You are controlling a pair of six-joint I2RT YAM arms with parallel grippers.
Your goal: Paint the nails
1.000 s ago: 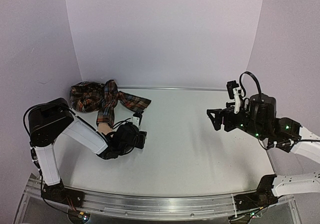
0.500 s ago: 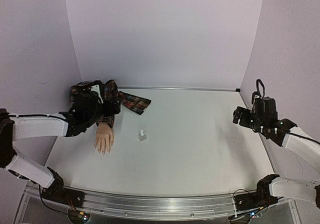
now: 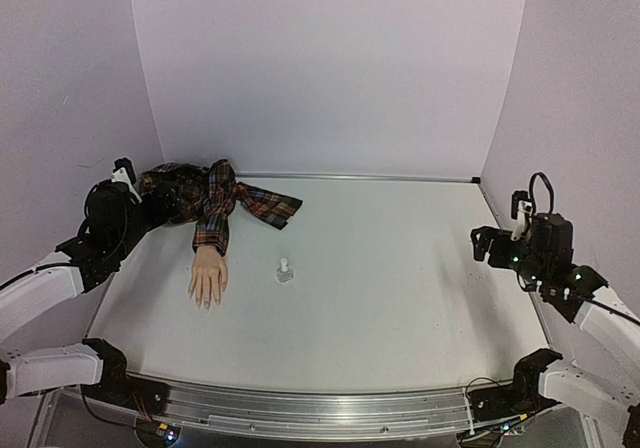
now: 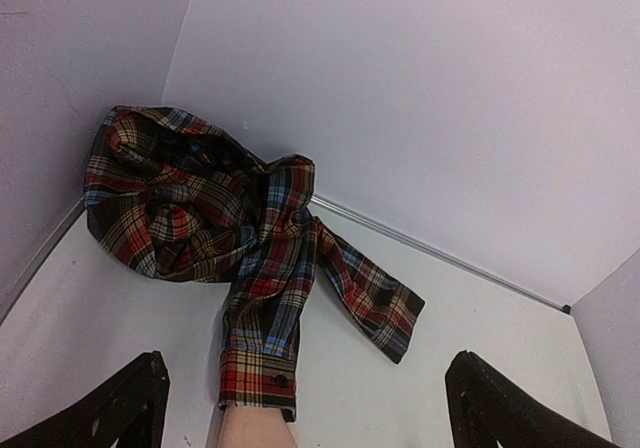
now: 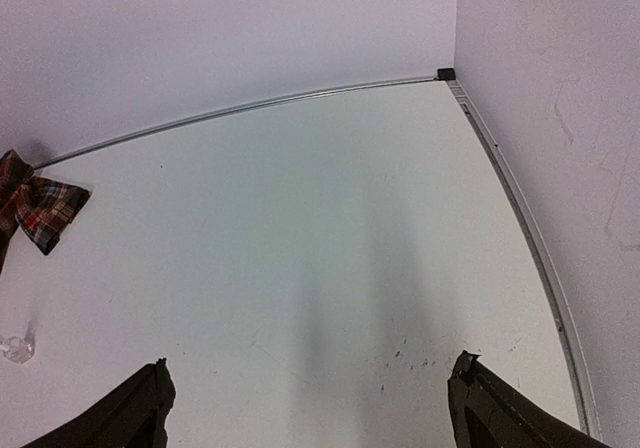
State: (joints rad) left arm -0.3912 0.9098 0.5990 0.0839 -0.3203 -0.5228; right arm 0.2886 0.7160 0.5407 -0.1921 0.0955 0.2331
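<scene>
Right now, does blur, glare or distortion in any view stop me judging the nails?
Top external: even light, no glare, edges slightly bowed, nails too small to judge. Left wrist: sharp, but the mannequin hand is cropped at the wrist, below the plaid sleeve. Right wrist: soft shadow streaks on the table; nails out of frame.

No text, label, brand, number or sign can be read in any view.

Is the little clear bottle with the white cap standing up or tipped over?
Standing up: the small clear bottle rests on its base, white cap on top.
</scene>
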